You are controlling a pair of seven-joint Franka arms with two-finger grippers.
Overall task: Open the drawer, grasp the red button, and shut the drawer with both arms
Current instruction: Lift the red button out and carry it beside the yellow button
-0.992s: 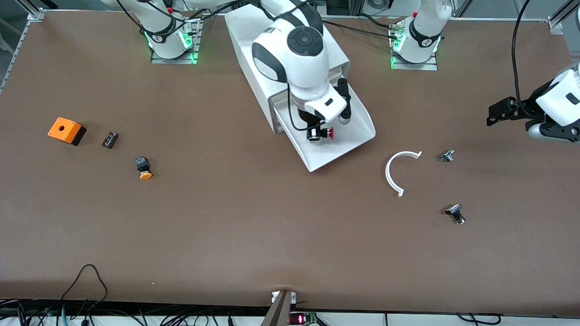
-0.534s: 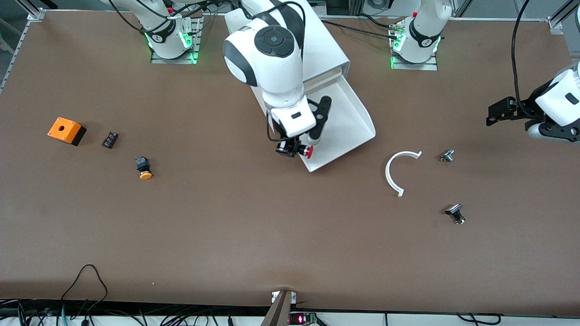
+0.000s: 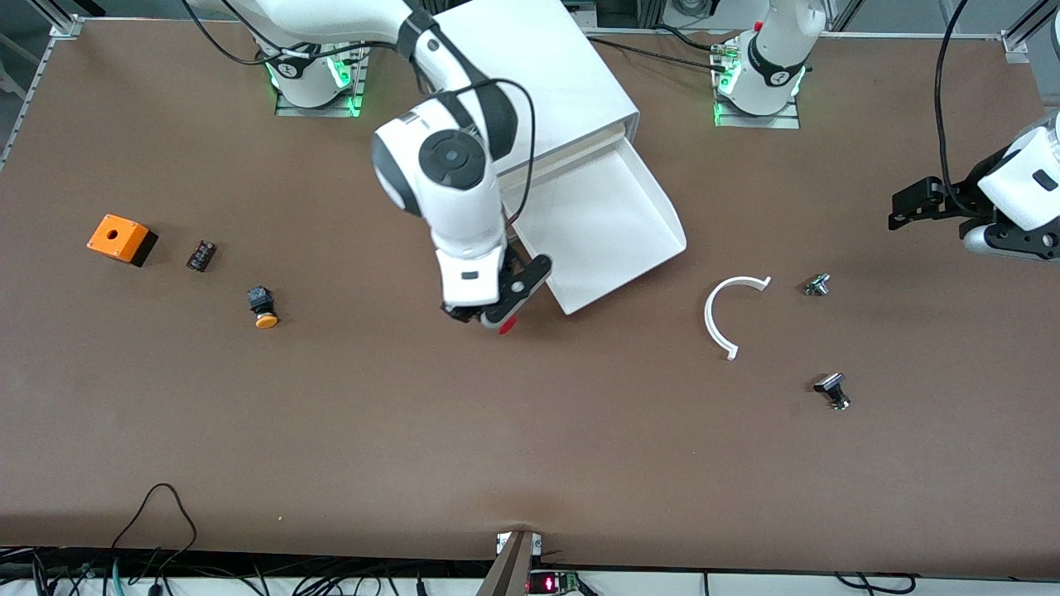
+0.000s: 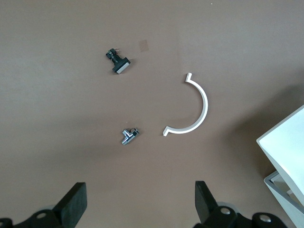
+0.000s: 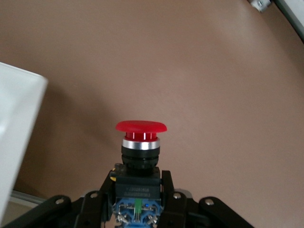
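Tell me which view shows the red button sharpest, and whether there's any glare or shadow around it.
Right wrist view: the button is sharp, held in the right gripper, with no glare on its cap. Front view: the button is a small red spot under the right gripper, with a soft shadow on the table beside it.

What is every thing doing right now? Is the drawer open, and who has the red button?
Drawer: pulled open, nothing showing in it.
Red button: held in the right gripper, over the table beside the drawer.
Right gripper: shut on the button.
Left gripper: open, holding nothing, waiting over the left arm's end of the table.
Yellow button: lying on the table.
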